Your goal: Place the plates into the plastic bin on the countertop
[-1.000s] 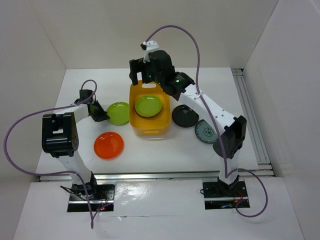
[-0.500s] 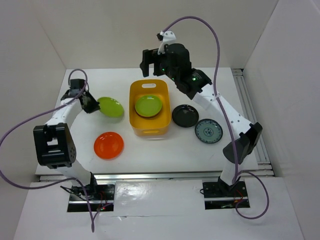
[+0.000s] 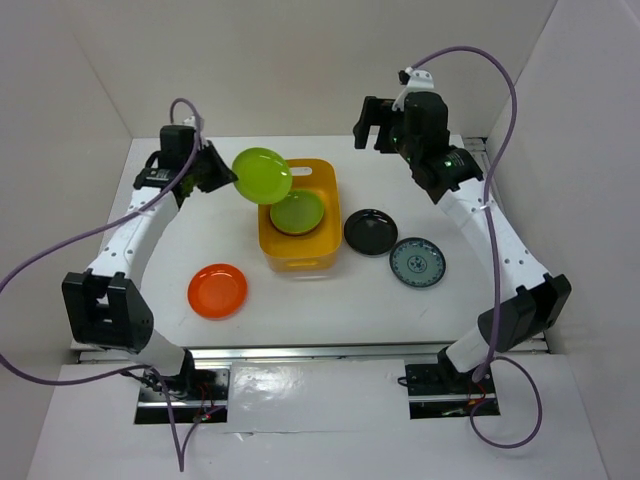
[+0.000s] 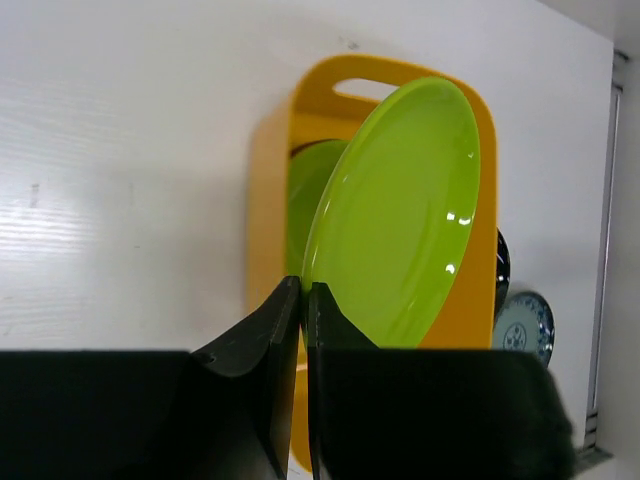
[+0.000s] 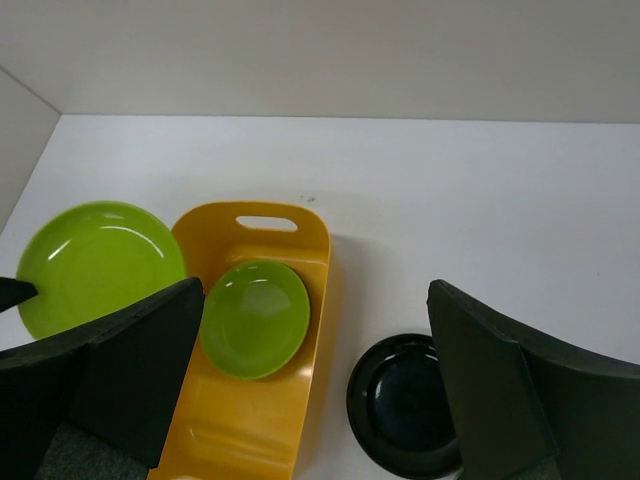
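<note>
Left claw (image 4: 305,295) is pinching a green plate (image 3: 262,175) by its rim, tilted over the bin's (image 3: 300,252) left edge mid-frame. Edge grip makes sense, they're too flat to grab otherwise. A second green plate (image 3: 297,212) lies in the bin. Right claw (image 3: 372,125) hangs spread and empty at upper right, out of the way I guess. Orange plate (image 3: 217,290), black plate (image 3: 370,231) and patterned plate (image 3: 417,263) sit on the worktop (image 3: 300,310).

left gripper (image 4: 303,290): raised, clamped on lime green plate (image 4: 400,210) rim | right gripper (image 5: 315,295): raised, jaws wide apart
</note>
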Motion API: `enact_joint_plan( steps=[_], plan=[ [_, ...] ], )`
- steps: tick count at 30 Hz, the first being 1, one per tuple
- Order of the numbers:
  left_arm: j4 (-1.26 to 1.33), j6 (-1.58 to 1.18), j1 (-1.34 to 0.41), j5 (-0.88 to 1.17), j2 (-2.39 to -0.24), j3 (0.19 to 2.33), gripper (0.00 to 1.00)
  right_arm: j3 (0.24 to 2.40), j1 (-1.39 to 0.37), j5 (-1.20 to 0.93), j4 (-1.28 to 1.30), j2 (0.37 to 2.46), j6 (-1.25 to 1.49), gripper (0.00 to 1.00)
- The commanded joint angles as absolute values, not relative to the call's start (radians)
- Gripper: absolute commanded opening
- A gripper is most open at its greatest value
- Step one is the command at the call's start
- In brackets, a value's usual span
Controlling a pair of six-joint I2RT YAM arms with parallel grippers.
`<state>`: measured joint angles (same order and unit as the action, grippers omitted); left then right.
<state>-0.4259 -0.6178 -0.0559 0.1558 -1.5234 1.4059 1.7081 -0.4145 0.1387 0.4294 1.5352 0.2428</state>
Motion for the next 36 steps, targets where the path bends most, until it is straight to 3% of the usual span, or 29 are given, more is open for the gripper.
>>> enact_joint_plan(
  steps=[1,8,18,22,23,27,33,34,36],
  plan=[
    [-0.408,-0.563,-0.142,0.146,-1.558,1.480,0.00,1.664,-0.396,0.114,0.422,1.473,0.258,1.00],
    [-0.428,-0.534,-0.248,0.054,-1.716,1.574,0.00,1.602,-0.356,0.086,0.445,1.428,0.258,1.00],
    [-0.448,-0.534,-0.259,0.053,-1.868,1.643,0.00,1.396,-0.246,0.014,0.425,1.364,0.276,1.00],
    [-0.439,-0.534,-0.270,0.063,-1.904,1.652,0.22,1.352,-0.224,-0.006,0.416,1.353,0.276,1.00],
    [-0.439,-0.534,-0.270,0.077,-1.913,1.664,0.39,1.351,-0.212,-0.020,0.416,1.353,0.276,1.00],
    [-0.439,-0.534,-0.293,0.086,-1.902,1.675,0.70,1.330,-0.190,-0.044,0.416,1.393,0.238,1.00],
    [-0.463,-0.525,-0.324,0.202,-1.872,1.804,0.85,1.218,-0.103,-0.162,0.356,1.477,0.199,1.00],
    [-0.474,-0.534,-0.324,0.231,-1.859,1.825,0.98,1.218,-0.091,-0.205,0.345,1.514,0.157,0.98],
    [-0.495,-0.543,-0.324,0.253,-1.839,1.877,1.00,1.204,-0.091,-0.195,0.345,1.548,0.144,0.95]
  ],
)
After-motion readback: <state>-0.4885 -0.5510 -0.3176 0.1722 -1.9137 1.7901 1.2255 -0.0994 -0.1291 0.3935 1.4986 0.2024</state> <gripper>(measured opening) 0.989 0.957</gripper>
